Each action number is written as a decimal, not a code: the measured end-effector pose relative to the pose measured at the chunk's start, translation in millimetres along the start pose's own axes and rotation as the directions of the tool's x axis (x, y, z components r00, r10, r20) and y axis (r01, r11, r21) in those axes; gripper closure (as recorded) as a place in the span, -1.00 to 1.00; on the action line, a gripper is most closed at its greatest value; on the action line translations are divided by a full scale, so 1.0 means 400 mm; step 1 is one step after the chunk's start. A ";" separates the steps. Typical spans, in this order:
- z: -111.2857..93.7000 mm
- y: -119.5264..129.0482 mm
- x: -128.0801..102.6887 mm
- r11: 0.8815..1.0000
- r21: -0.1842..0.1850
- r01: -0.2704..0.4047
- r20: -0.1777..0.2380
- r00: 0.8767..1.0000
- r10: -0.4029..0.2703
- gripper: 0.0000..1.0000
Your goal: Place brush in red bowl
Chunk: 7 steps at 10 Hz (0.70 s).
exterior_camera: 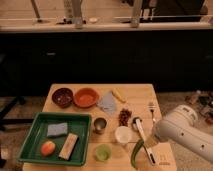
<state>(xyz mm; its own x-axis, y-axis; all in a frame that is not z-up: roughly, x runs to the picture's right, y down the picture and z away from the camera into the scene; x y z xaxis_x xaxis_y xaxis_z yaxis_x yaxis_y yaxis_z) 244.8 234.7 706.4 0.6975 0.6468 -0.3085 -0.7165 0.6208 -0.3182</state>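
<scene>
1. Camera view: my gripper [149,144] hangs at five o'clock on the table [142,94], fingers wide, empty, seemingly to straddle the brush [140,132].
2. Brush lies beside green pepper [134,152]; red bowl [86,98] at ten o'clock.

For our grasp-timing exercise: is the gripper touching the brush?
Cannot tell. In the camera view the gripper hangs at lower right, over the handle of the brush; any contact or gap is hidden.
</scene>
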 end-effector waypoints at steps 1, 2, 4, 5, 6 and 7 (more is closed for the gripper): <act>0.005 0.008 0.006 1.000 -0.006 0.000 -0.003 1.000 0.000 -0.60; 0.011 0.017 0.016 1.000 -0.014 0.001 -0.009 1.000 -0.001 -0.60; 0.020 0.033 0.032 1.000 -0.026 0.006 -0.017 1.000 -0.007 -0.60; 0.023 0.042 0.036 0.999 -0.030 0.013 -0.021 1.000 -0.014 -0.60; 0.025 0.050 0.041 0.999 -0.033 0.018 -0.024 1.000 -0.019 -0.60; 0.026 0.055 0.044 0.999 -0.034 0.022 -0.027 0.999 -0.023 -0.60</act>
<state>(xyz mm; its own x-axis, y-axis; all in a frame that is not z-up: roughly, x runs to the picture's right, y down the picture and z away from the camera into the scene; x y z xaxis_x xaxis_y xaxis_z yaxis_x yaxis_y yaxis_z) 241.2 264.1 703.4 0.7140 0.6202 -0.3248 -0.6999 0.6197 -0.3552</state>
